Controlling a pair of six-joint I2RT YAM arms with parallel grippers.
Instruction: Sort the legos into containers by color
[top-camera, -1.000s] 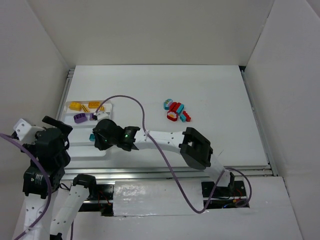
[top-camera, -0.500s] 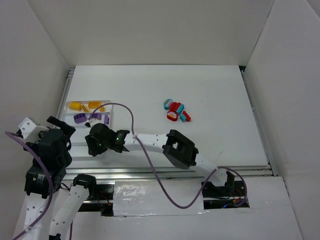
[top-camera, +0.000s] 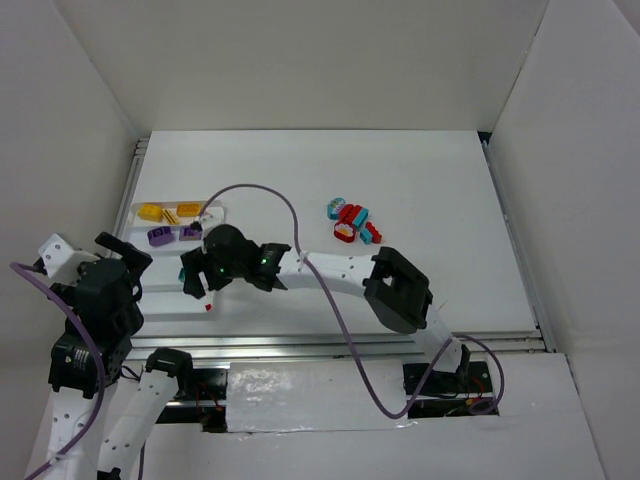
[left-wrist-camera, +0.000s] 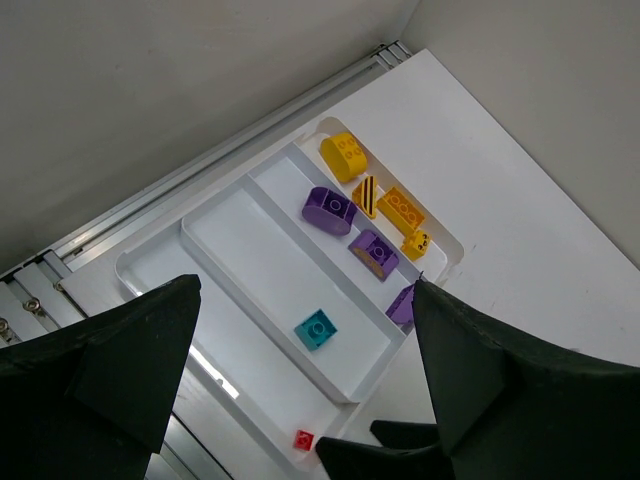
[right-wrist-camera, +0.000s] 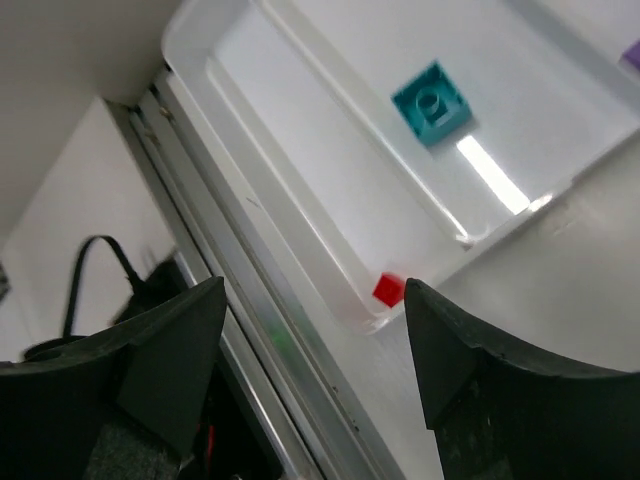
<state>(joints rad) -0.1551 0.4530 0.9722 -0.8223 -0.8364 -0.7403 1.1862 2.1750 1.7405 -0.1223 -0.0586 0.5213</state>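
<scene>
Small red brick (right-wrist-camera: 388, 290) sits in the end corner of the white tray's (left-wrist-camera: 250, 262) nearest row, touching nothing else; slightly blurred in the rt wrist view, so can't say it's fully settled. Right hand (right-wrist-camera: 312, 300) hovers just over that corner w/ fingers apart and nothing between them, so the brick is free of it.

Next row up holds one teal brick (left-wrist-camera: 316, 329). The row beyond has 3 purple bricks (left-wrist-camera: 328, 207), and the far row has 4 yellow bricks (left-wrist-camera: 343, 156). Each colour has its own row, no mix-ups visible.

Left hand (left-wrist-camera: 305, 290) is up above the tray's near-left side, fingers wide apart, empty, touching nothing.

Still to do: a tight pile (top-camera: 352, 222) of red and teal bricks mid-table (top-camera: 420, 180), well apart from the tray, approx half a dozen but they overlap, so exact count unclear. No yellow or purple seen loose.

Judgement: a bit over halfway. Yellow and purple look finished, red and teal are only just started, and the rest is repeat trips from pile to the two near rows
</scene>
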